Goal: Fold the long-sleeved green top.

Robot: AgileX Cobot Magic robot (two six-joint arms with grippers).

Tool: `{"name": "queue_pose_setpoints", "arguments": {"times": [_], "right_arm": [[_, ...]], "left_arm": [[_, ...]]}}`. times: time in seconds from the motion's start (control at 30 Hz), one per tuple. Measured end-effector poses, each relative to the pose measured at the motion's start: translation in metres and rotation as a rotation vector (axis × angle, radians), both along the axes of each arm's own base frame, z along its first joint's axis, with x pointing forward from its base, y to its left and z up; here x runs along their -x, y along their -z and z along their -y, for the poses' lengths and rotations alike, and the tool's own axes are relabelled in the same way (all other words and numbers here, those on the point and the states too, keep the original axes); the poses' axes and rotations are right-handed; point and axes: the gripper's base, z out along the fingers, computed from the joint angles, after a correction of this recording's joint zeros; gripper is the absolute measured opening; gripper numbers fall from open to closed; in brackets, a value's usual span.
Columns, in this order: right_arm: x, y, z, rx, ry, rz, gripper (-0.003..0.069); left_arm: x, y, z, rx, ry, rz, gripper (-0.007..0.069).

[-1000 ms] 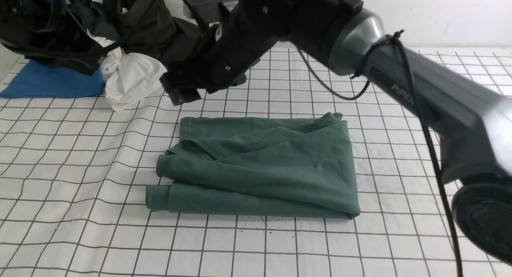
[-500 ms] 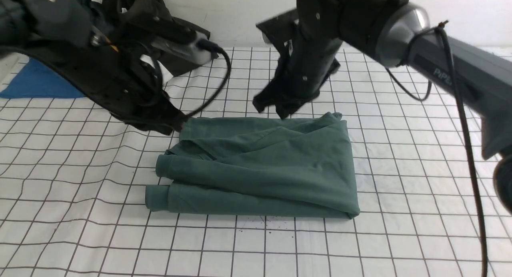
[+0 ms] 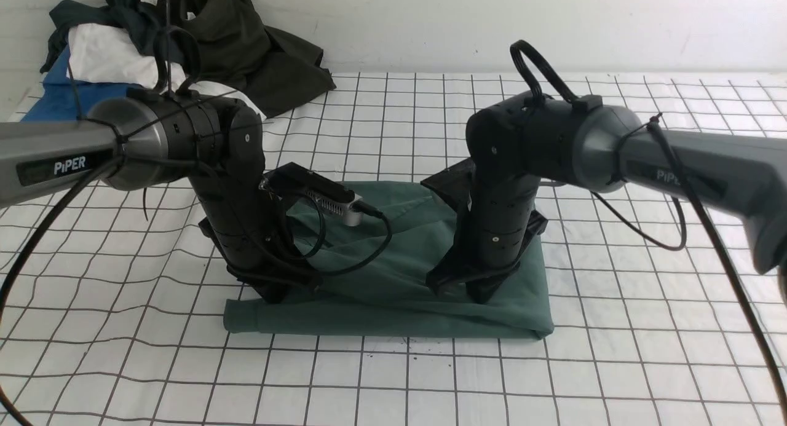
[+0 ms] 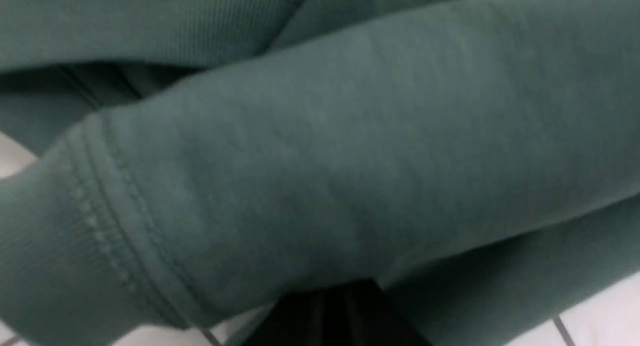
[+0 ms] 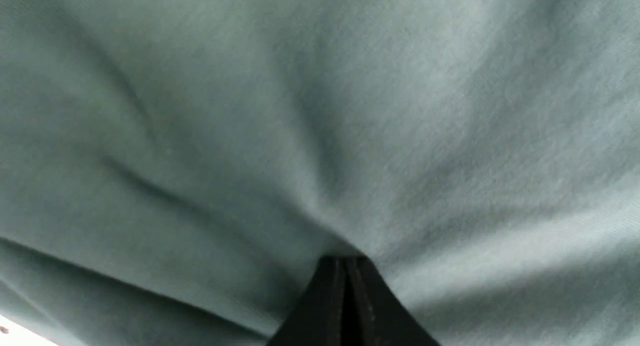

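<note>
I count one green long-sleeved top [image 3: 399,278], folded into a thick rectangle at the middle of the bench [image 3: 615,377], which is covered with a white cloth ruled in dark squares. Two arms stand over it, each pointing straight down. At the far left corner lies one heap of other clothes: a dark olive garment [image 3: 246,51], a white one [image 3: 104,60] and a blue one [image 3: 55,100].

My left pincer [image 3: 276,289] presses on the top's left side, just above the near folded edge. In the left wrist view its black fingers [image 4: 330,316] sit together with no gap, tucked under a rolled sleeve with a stitched ribbed cuff [image 4: 100,236]; I cannot tell whether any fabric is caught between them.

My right pincer [image 3: 476,291] is down on the right half of the top. In the right wrist view its fingers [image 5: 345,306] meet in a closed point, and creases in the cloth [image 5: 320,136] run into that point, so it is pinching the fabric.
</note>
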Motion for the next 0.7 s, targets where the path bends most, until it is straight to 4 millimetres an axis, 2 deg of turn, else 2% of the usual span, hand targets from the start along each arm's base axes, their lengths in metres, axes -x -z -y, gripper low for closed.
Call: {"name": "queue_pose_setpoints", "arguments": {"times": [0.1,0.13,0.17,0.2,0.33,0.37,0.43,0.47,0.5,0.53,0.57,0.63,0.7], "right_arm": [[0.004,-0.017,0.003,0.011,-0.019,0.039,-0.0014],[0.006,-0.029,0.005,0.009,-0.024,0.066,-0.0014],[0.008,-0.045,0.008,0.002,-0.027,0.099,-0.0014],[0.009,-0.052,0.009,-0.005,-0.028,0.114,-0.0014],[0.035,-0.147,0.03,-0.083,-0.032,0.334,-0.0014],[0.041,-0.16,0.034,-0.097,-0.03,0.365,-0.0014],[0.063,-0.204,0.048,-0.158,-0.023,0.467,-0.0014],[0.066,-0.208,0.05,-0.163,-0.023,0.476,-0.0014],[0.084,-0.235,0.061,-0.206,-0.018,0.544,-0.0014],[0.095,-0.25,0.068,-0.236,-0.016,0.584,-0.0014],[0.107,-0.261,0.074,-0.271,-0.014,0.621,-0.0014],[0.13,-0.278,0.086,-0.332,-0.012,0.68,-0.0014],[0.154,-0.287,0.099,-0.404,-0.012,0.744,-0.0014]], "left_arm": [[0.007,-0.016,-0.003,-0.004,0.003,-0.001,-0.0007],[0.01,-0.026,-0.004,-0.001,0.004,0.008,-0.0007],[0.016,-0.043,-0.006,0.008,0.006,0.036,-0.0007],[0.017,-0.047,-0.006,0.01,0.006,0.043,-0.0007],[0.056,-0.138,-0.018,0.081,0.009,0.257,-0.0007],[0.067,-0.154,-0.022,0.095,0.007,0.297,-0.0007],[0.098,-0.189,-0.032,0.131,0.004,0.403,-0.0007],[0.101,-0.192,-0.033,0.134,0.003,0.412,-0.0007],[0.125,-0.206,-0.041,0.153,0.001,0.467,-0.0007],[0.135,-0.208,-0.044,0.156,0.001,0.478,-0.0007],[0.154,-0.211,-0.05,0.165,-0.001,0.502,-0.0007],[0.182,-0.208,-0.06,0.17,-0.005,0.528,-0.0007],[0.212,-0.197,-0.07,0.176,-0.016,0.556,-0.0007]]}}
